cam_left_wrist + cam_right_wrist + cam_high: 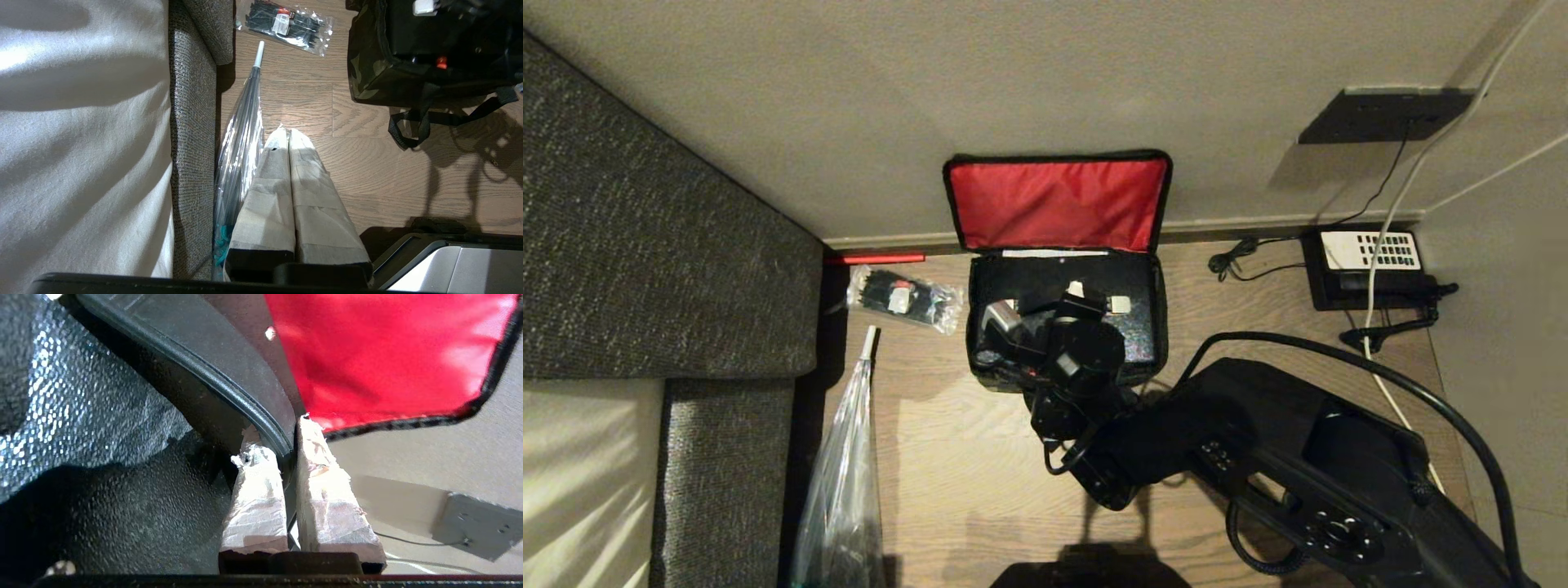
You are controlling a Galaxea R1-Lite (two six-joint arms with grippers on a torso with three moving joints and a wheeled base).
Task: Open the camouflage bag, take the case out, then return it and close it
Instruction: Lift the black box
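The camouflage bag [1161, 327] stands open on the wooden floor by the wall. Its red-lined lid [1058, 204] leans back against the wall. The black case [1045, 282] sits in the bag's mouth. My right gripper [1098, 296] reaches down over the bag. In the right wrist view this right gripper [282, 437] is shut on the handle of the case [229, 367], with the lid's red lining [388, 355] behind it. My left gripper [288, 132] hangs shut and empty over the floor, away from the bag [367, 77].
A clear packet of black ties [903, 298] lies left of the bag. A clear folded umbrella [845, 474] lies along the grey sofa [645, 245]. A black telephone [1368, 261] with cables sits in the right corner. The bag's strap [408, 130] trails on the floor.
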